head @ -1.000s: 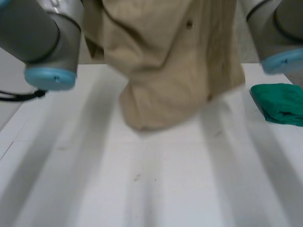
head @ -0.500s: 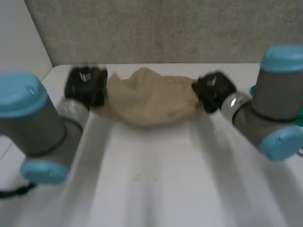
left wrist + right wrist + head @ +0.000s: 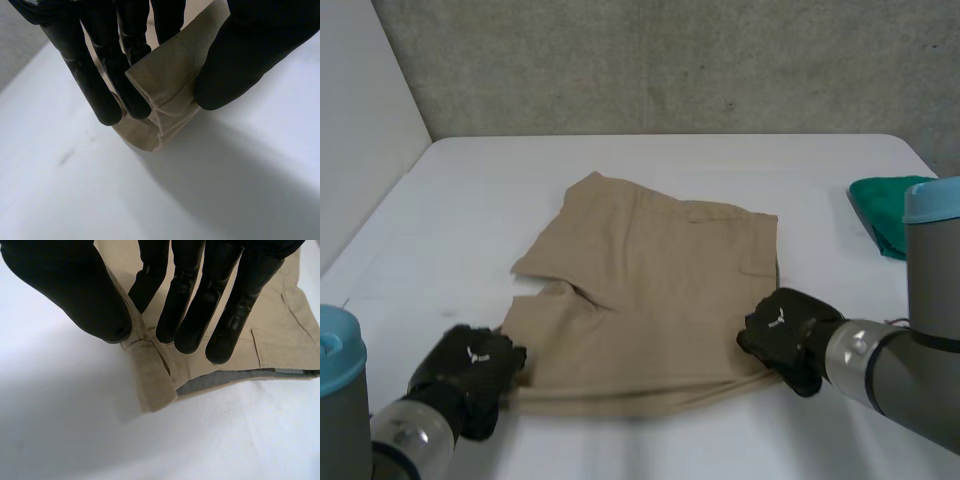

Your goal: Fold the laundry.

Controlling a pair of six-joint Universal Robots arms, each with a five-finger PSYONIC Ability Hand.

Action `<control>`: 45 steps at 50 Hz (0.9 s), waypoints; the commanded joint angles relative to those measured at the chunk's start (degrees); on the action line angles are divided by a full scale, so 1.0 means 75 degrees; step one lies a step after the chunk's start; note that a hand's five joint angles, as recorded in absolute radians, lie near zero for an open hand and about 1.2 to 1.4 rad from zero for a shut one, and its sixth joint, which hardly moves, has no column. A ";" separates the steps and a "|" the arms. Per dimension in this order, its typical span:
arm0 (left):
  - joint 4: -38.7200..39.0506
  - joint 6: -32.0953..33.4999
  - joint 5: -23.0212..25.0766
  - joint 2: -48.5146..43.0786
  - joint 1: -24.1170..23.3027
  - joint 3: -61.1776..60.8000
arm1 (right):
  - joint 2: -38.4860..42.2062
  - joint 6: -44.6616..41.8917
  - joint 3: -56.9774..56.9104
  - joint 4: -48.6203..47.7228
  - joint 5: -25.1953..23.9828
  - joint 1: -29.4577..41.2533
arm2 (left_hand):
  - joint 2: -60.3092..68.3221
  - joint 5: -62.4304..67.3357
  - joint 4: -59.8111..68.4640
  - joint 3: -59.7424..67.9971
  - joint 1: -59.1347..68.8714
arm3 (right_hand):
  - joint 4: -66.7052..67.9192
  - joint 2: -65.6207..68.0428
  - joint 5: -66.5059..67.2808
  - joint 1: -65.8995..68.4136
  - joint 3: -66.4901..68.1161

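A pair of tan shorts lies spread on the white table, waistband toward the right. My left hand is at the near left corner of the shorts, at a leg hem. In the left wrist view that corner is pinched between the thumb and fingers. My right hand is at the near right corner. The right wrist view shows the thumb and fingers pinching the waistband corner just above the table.
A folded green cloth lies at the table's right edge, beyond my right arm. A grey wall stands behind the far edge. Bare table surrounds the shorts on the left and at the back.
The shorts hung lifted close to the camera, then were swung out and laid flat. Both hands came down and back toward me with a leg hem corner and a waistband corner.
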 commanded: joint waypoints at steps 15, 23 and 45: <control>-0.1630 0.0558 0.0031 0.0544 -0.0827 -0.0084 | -0.1210 -0.1054 0.1715 0.1053 -0.0401 -0.0182 | 0.1511 0.1886 0.1507 0.1562 0.1948 | 0.1605 0.1662 0.1701 0.3207 0.1614; -0.1703 0.1813 0.0043 0.0978 -0.0699 0.0382 | -0.1703 -0.1841 0.1670 0.1723 -0.0670 -0.0697 | 0.1511 0.1886 0.1507 0.1562 0.1948 | 0.1605 0.1662 0.1701 0.3207 0.1614; 0.2728 0.1860 -0.0121 -0.4560 -0.0862 0.5465 | 0.1060 0.0596 -0.1024 -0.2680 0.0722 -0.0440 | 0.1511 0.1886 0.1507 0.1562 0.1948 | 0.1605 0.1662 0.1701 0.3207 0.1614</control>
